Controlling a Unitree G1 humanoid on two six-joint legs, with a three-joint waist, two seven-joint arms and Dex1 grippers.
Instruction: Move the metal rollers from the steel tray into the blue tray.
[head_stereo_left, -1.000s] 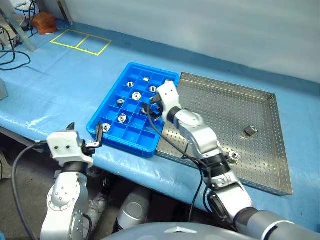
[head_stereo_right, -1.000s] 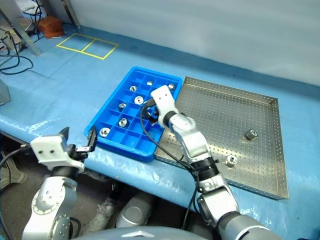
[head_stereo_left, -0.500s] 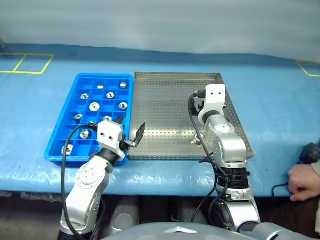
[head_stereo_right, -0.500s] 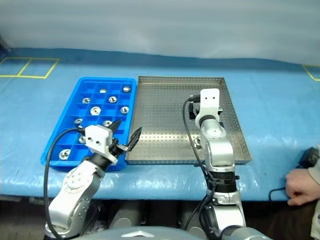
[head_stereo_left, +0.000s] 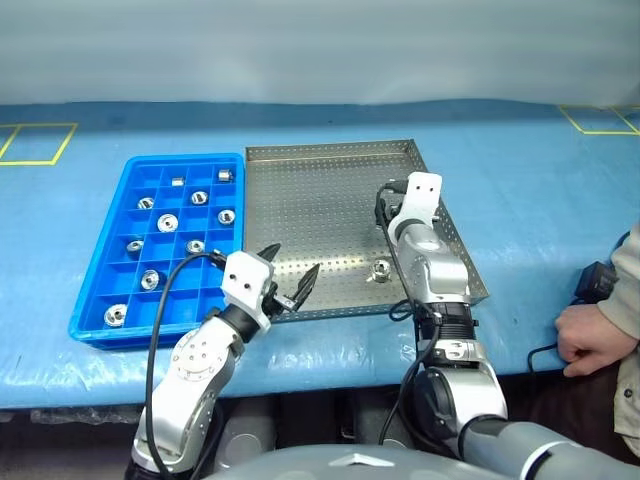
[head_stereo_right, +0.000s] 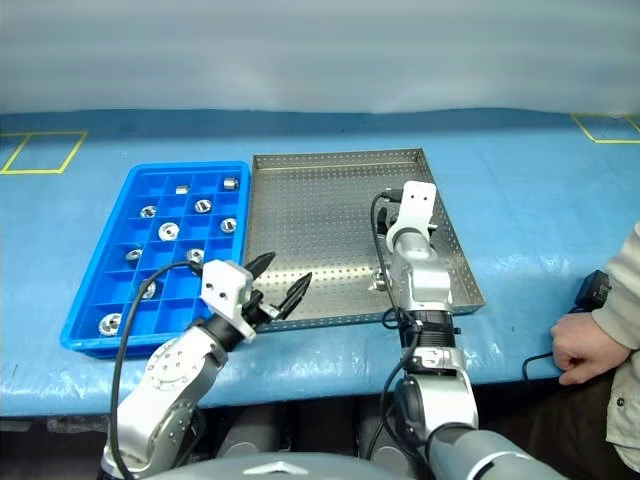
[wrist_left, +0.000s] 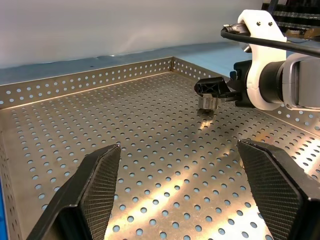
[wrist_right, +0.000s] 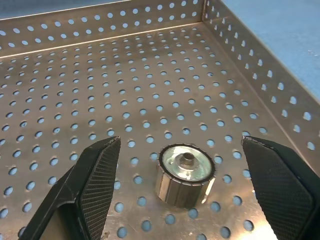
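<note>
The steel tray (head_stereo_left: 300, 180) lies in the middle of the blue-covered table. One metal roller (head_stereo_left: 381, 270) stands near its front right, beside my right forearm. Another roller (wrist_right: 186, 172) stands upright on the perforated floor near the right wall. My right gripper (wrist_right: 181, 142) is open, its fingers wide on either side of that roller and not touching it. The left wrist view shows this roller (wrist_left: 207, 102) under the right gripper's black fingertips. My left gripper (head_stereo_left: 295, 258) is open and empty over the steel tray's front edge. The blue tray (head_stereo_left: 100, 290) on the left holds several rollers.
A person's hand (head_stereo_left: 590, 338) rests on the table at the far right, next to a black device (head_stereo_left: 600, 281) with a cable. Yellow tape marks (head_stereo_left: 30, 145) lie at the table's far corners. The steel tray's raised rim (wrist_right: 260, 65) runs close to the right gripper.
The camera has swung to the right. My right gripper has left the blue tray and come down over a roller in the steel tray. My left gripper has moved right to the steel tray's front edge.
</note>
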